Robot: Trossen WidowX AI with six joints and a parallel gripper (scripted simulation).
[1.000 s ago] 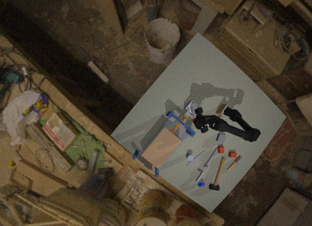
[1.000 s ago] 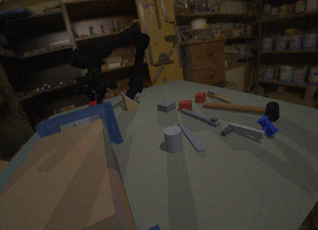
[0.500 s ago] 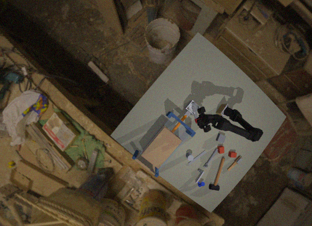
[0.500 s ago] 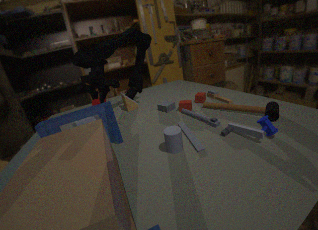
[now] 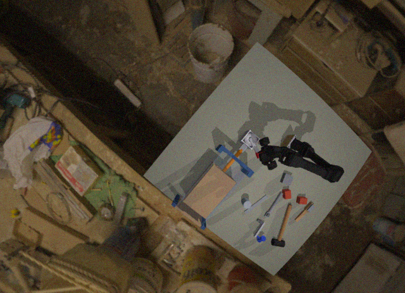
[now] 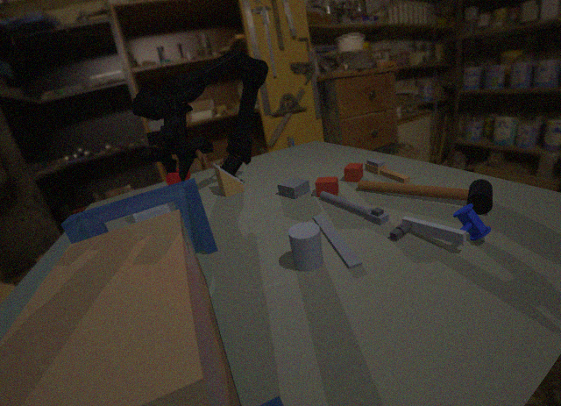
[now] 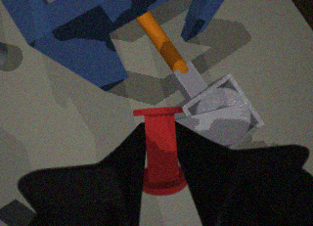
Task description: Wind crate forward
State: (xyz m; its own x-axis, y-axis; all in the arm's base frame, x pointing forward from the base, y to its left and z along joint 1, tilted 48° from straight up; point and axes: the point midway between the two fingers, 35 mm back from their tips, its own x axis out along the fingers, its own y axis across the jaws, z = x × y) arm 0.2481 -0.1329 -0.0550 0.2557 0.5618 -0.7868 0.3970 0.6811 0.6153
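The tan crate sits flat in the low cubby, short of the blue frame at its mouth; a gap shows between them. An orange strap runs from the crate under the frame to the grey winch. My gripper is shut on the handle's upright red grip, beside the winch. A grey crank arm reaches from near the grip across the winch top. The key and hole are hidden.
A tan wedge stands near the arm's base. Across the bench are a grey block, red cubes, a grey cylinder, flat bar, mallet, small hammer, blue spool and grey tools.
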